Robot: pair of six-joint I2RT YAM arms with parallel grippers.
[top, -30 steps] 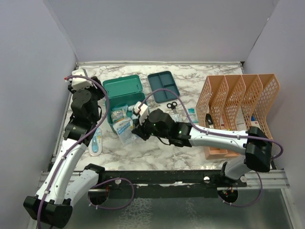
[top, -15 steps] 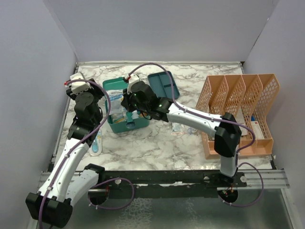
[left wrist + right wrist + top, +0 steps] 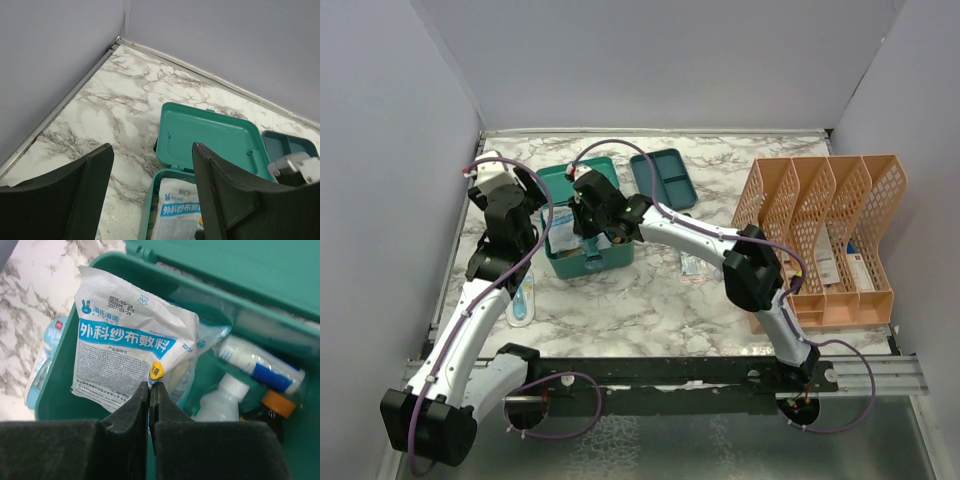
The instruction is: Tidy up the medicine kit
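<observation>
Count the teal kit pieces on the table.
2. The medicine kit box, lid open, with a gauze pouch inside, left of centre; its insert tray lies separately just right of the lid. None appears hidden.

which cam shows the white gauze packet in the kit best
Right wrist: the gauze packet fills the frame, print readable, pinched by the shut right gripper. Left wrist catches only its top; top external, a small patch.

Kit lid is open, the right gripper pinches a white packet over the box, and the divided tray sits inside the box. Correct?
No. The top view shows the tray on the table beside the kit, not inside it. The lid is open, and the right gripper pinches the packet over the kit.
</observation>
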